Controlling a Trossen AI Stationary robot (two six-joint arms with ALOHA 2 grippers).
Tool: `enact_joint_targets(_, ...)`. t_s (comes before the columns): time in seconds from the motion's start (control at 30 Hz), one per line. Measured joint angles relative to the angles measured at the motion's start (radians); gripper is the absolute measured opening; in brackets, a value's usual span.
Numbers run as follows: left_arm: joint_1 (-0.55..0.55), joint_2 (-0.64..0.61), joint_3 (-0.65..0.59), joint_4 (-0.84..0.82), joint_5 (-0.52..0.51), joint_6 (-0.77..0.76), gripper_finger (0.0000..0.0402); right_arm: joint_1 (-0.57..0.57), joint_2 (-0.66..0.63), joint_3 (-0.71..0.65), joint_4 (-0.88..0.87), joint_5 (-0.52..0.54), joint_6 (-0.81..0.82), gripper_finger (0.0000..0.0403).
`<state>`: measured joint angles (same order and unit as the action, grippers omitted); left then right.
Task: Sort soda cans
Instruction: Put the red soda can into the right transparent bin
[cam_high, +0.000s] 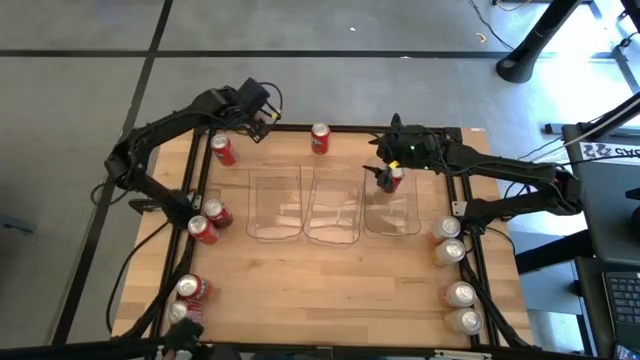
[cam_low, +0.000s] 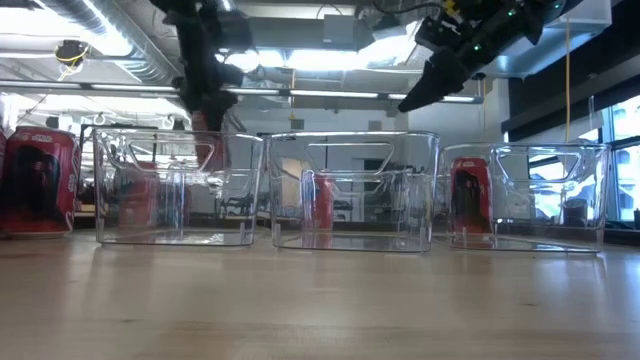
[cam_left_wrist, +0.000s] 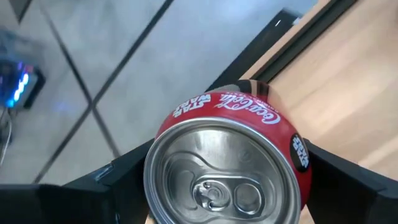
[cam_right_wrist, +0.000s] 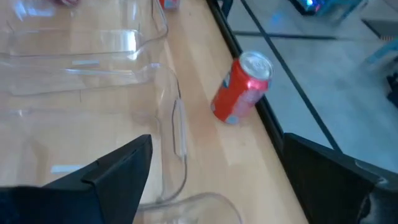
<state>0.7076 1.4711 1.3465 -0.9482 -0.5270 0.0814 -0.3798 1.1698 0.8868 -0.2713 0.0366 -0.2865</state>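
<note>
My left gripper (cam_high: 262, 120) hangs over the table's far left edge, shut on a red soda can (cam_left_wrist: 230, 162). My right gripper (cam_high: 384, 172) hovers open above the right-hand clear bin (cam_high: 405, 222), with nothing between its fingers (cam_right_wrist: 216, 140). One red can (cam_high: 394, 180) stands inside that bin. Another red can (cam_high: 319, 137) stands at the far edge, and a third (cam_high: 222, 150) stands on the far left of the table. More red cans (cam_high: 208, 222) sit along the left edge. Silver and gold cans (cam_high: 450, 250) sit along the right edge. My left gripper pinches the red can's body between its two fingers, one on each side of the wall (cam_left_wrist: 155, 177). The can's silver top (cam_left_wrist: 217, 180) faces back toward the wrist, so the can lies along the fingers. It is lifted clear of the table.
Three clear plastic bins stand in a row mid-table: left (cam_high: 275, 210), middle (cam_high: 332, 212) and right. The black table frame (cam_high: 470, 270) rims the wood. Bare wood lies near the front edge (cam_high: 320, 300).
</note>
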Motion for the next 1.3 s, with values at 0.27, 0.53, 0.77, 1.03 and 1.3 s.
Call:
enact_joint_targets(0.27,-0.169,-0.008,0.002,0.136,0.001,0.030,0.0315,0.001,-0.070,0.000,-0.067,0.006,0.082,0.0358)
enact_joint_targets(0.53,-0.331,-0.006,0.002,0.270,0.007,0.050,0.0315,0.001,-0.132,0.000,-0.150,-0.026,0.181,0.0358)
enact_joint_targets(0.77,-0.444,0.015,0.002,0.361,0.018,0.042,0.0315,0.063,-0.154,0.000,-0.193,-0.030,0.236,0.0358)
enact_joint_targets(1.03,-0.538,0.073,0.002,0.496,0.133,0.027,0.0314,0.236,-0.190,0.001,-0.232,0.072,0.303,0.0358)
enact_joint_targets(1.3,-0.596,0.150,0.002,0.677,0.258,0.028,0.0314,0.361,-0.228,0.000,-0.302,0.114,0.383,0.0358)
